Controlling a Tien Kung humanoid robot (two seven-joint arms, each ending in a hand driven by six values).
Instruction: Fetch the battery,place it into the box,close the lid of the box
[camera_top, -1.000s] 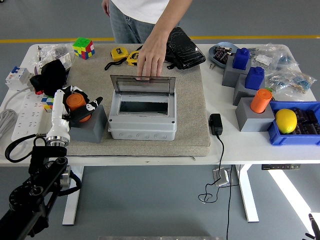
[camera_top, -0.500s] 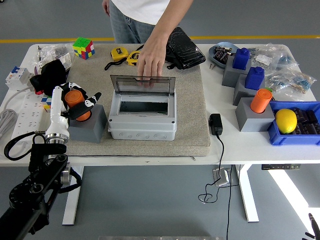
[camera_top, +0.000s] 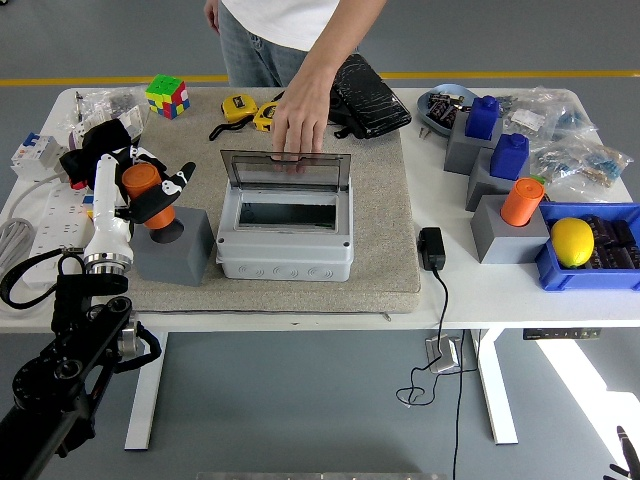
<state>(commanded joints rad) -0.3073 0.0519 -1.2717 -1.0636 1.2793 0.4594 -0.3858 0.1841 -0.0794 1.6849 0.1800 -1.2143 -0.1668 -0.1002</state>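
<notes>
one orange battery (camera_top: 144, 187) sits clamped in the left hand (camera_top: 150, 195), raised just above its grey holder (camera_top: 174, 250), clear to carry right to the box (camera_top: 285, 232). a person's hand (camera_top: 298, 120) props the clear lid (camera_top: 285, 170) upright so the opening stays free.

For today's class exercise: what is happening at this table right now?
The robot's left hand grips an orange battery just above its grey holder. A person's hand holds the clear lid of the grey box open. The box looks empty; nothing is placed yet.
</notes>
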